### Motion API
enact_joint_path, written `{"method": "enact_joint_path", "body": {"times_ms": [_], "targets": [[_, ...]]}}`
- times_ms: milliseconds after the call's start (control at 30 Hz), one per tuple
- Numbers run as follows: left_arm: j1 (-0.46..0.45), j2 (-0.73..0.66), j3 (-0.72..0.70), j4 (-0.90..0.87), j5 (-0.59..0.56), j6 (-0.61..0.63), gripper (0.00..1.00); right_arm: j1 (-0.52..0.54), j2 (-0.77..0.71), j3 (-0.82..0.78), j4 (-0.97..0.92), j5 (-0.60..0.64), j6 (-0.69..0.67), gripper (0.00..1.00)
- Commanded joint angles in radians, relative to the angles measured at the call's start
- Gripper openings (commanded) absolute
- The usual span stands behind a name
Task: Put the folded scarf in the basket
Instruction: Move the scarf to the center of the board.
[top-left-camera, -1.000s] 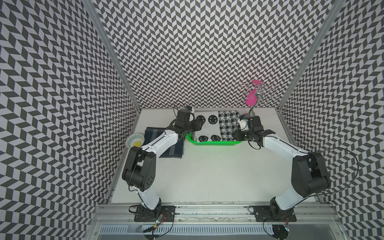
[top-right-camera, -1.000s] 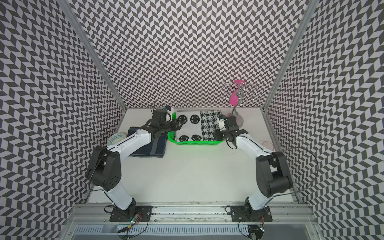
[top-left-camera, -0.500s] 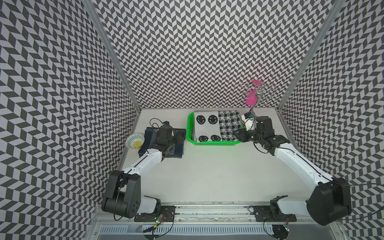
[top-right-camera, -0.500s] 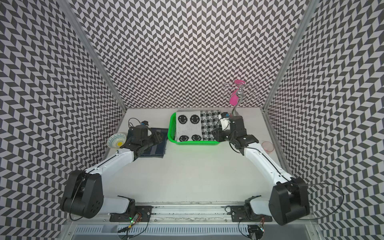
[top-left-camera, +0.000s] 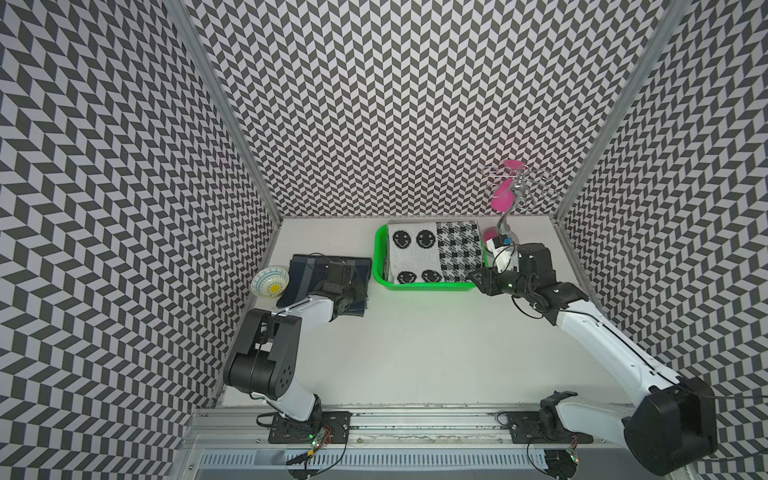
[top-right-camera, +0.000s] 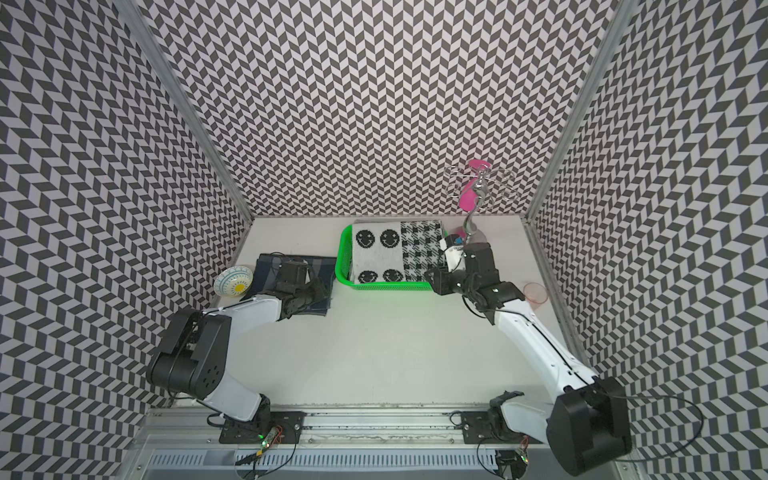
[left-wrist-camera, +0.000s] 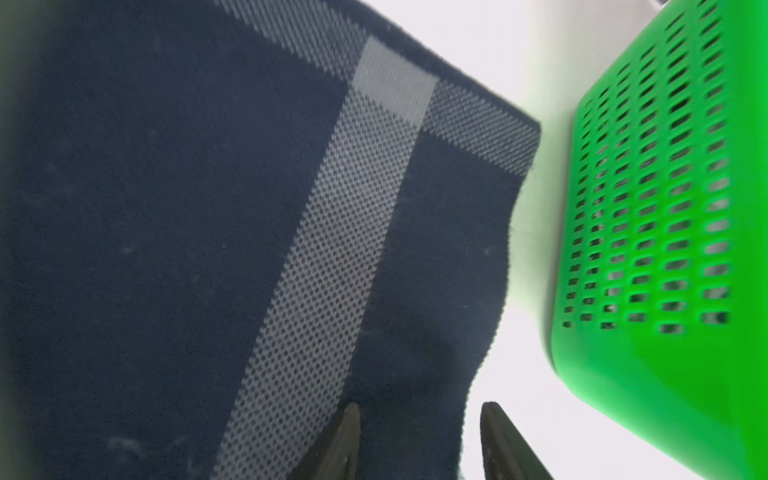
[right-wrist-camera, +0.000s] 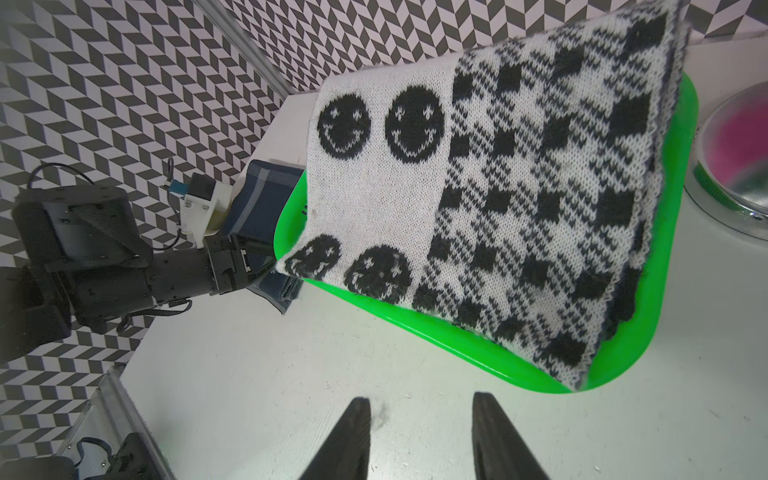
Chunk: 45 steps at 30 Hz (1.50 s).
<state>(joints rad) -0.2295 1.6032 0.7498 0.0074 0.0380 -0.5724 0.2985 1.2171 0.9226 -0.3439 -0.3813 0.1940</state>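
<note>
We see the two arms reaching in from the near rail toward the green basket (top-left-camera: 428, 286), our landmark at the back of the white table (top-left-camera: 415, 353). Nearest on the basket's right, the right gripper (right-wrist-camera: 419, 440) hovers over bare tabletop just short of the basket's rim, its two dark fingers (right-wrist-camera: 349, 436) parted with nothing between them; in a top view it sits just off the basket's near right corner (top-right-camera: 436, 282). To the basket's left, the left gripper (left-wrist-camera: 415, 440) hangs low over a folded navy scarf (left-wrist-camera: 166, 228) with grey bands, its fingers (left-wrist-camera: 340, 440) spread apart and straddling that cloth's edge (whether they touch it we cannot tell, and nothing is clamped). This navy scarf (top-left-camera: 309, 276) lies flat on the table just beside the basket's left wall, apart from it. Inside the basket lies the folded scarf (top-left-camera: 436, 253), a black-and-white knit with smiley faces on one half and a check pattern on the other; it fills the basket and its edge stands above the rim in the right wrist view (right-wrist-camera: 498, 199). Farther left of the navy scarf rests a small patterned bowl (top-left-camera: 270, 281). Behind the basket's far right corner rises a chrome wire stand (top-left-camera: 517, 195) carrying something pink.
</note>
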Motion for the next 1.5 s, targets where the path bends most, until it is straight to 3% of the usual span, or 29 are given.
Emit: {"method": "enact_joint_path", "body": {"times_ms": [0,167,400,667,933,1267,1467], "targets": [[-0.003,0.033,-0.040,0.041,0.020,-0.004,0.49,0.004,-0.025,-0.013,0.038,-0.010,0.010,0.43],[-0.011,0.051,-0.127,0.107,0.097,-0.032,0.35,0.004,-0.037,-0.025,0.039,-0.021,0.016,0.43],[-0.086,-0.021,-0.263,0.143,0.114,-0.063,0.35,0.028,-0.064,-0.081,0.054,-0.037,0.031,0.43],[-0.186,-0.167,-0.421,0.158,0.146,-0.133,0.36,0.131,-0.070,-0.137,0.079,-0.024,0.063,0.44],[-0.402,-0.282,-0.502,0.122,0.094,-0.252,0.36,0.239,-0.043,-0.256,0.231,-0.050,0.163,0.45],[-0.595,-0.351,-0.524,0.101,0.056,-0.354,0.36,0.374,0.102,-0.273,0.380,-0.079,0.222,0.65],[-0.618,-0.424,-0.469,0.005,0.042,-0.341,0.41,0.424,0.211,-0.295,0.497,-0.093,0.279,0.71]]}}
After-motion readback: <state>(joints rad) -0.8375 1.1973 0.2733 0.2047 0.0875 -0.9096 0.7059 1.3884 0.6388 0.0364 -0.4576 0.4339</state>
